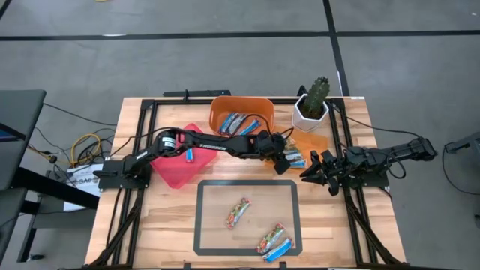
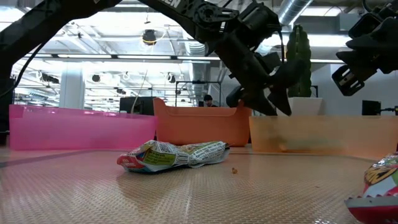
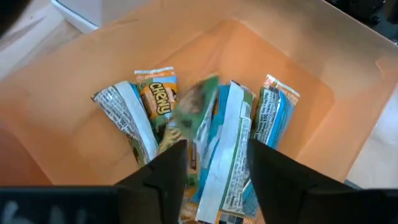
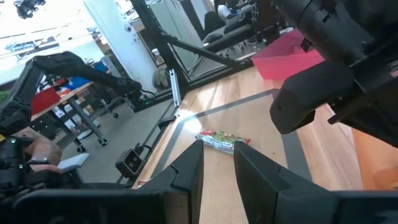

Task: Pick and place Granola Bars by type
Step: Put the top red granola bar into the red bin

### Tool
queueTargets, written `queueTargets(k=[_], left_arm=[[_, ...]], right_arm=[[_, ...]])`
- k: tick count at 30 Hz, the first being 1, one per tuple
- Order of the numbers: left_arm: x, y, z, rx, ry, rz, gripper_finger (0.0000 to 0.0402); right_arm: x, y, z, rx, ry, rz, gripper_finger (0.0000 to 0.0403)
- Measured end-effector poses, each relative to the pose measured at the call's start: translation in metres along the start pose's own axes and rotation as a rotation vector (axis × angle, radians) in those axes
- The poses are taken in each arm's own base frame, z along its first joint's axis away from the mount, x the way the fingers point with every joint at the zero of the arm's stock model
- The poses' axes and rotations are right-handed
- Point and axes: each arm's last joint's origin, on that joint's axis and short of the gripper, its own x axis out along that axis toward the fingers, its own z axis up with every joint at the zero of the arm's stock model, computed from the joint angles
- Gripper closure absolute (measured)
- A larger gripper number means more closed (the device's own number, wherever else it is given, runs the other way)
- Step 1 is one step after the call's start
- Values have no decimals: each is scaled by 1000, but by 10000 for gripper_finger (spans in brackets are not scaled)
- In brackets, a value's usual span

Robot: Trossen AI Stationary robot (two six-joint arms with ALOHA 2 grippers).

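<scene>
My left gripper (image 1: 288, 156) hangs open over a pale orange bin (image 1: 313, 141), fingers slanting down into it. In the left wrist view the bin (image 3: 74, 81) holds several Granola Bars (image 3: 155, 99), blue-white and brown-green, lying on its floor. A blurred green and brown bar (image 3: 198, 104) shows just beyond my left gripper (image 3: 214, 149). Three more bars (image 1: 238, 212) (image 1: 270, 238) (image 1: 279, 249) lie inside a taped rectangle (image 1: 201, 217). My right gripper (image 1: 307, 174) waits open at the table's right side, its fingers (image 4: 186, 168) holding nothing. My left gripper stands open above the pale orange bin, coming at it slanting down from the table's left. A blurred green and brown bar (image 3: 186, 124) lies just past its fingertips. Whether a finger touches that bar, I cannot tell.
An orange bin (image 1: 217, 112) with several bars stands at the far middle. A pink bin (image 1: 174, 171) holding a blue bar (image 1: 190, 155) stands on the left. A potted cactus (image 1: 315, 101) is at the far right. Black frame rails (image 1: 142, 150) run along the table's sides.
</scene>
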Motion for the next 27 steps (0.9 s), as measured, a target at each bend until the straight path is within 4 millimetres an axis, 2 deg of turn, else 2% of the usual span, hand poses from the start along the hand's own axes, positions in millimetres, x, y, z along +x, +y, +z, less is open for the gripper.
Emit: queueTargets(k=[7, 16, 20, 27], left_arm=[[-1, -4, -1, 58, -17, 14, 211], [-10, -33, -15, 297, -23, -62, 209], [-29, -36, -35, 349, -78, -146, 209], [-88, -22, -80, 345, -179, -212, 209]], right_arm=[[0, 0, 0, 0, 0, 0, 321], [0, 0, 0, 0, 0, 0, 321], [0, 0, 0, 0, 0, 0, 321], [0, 0, 0, 0, 1, 0, 321]])
